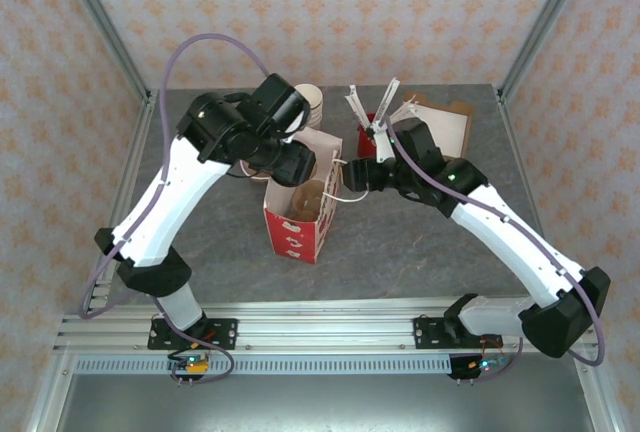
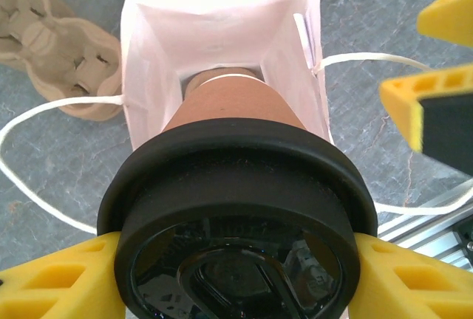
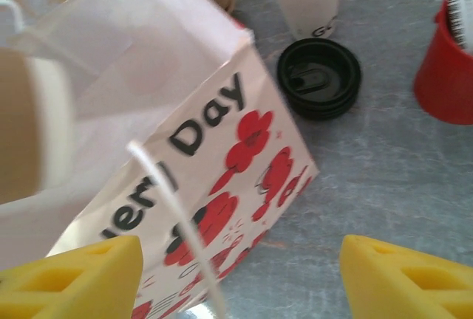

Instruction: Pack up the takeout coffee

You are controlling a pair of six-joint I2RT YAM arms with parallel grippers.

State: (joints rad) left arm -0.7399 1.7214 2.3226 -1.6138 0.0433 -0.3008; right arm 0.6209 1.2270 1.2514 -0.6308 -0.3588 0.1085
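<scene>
The left hand (image 2: 236,278) pinches the coffee cup (image 2: 229,112) by the sides of its black lid, with the cup's base pushed into the open mouth of the red-and-white bag (image 2: 148,53). The right hand (image 3: 236,282) is spread wide beside the bag's printed side, above the grey worktop (image 3: 384,171). A loose lid (image 3: 319,77) lies nearby.

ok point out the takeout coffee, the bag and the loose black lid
takeout coffee (image 2: 236,179), left wrist view, lid rim
bag (image 3: 222,138), right wrist view, printed side wall
loose black lid (image 3: 319,77), right wrist view, its top face
</scene>
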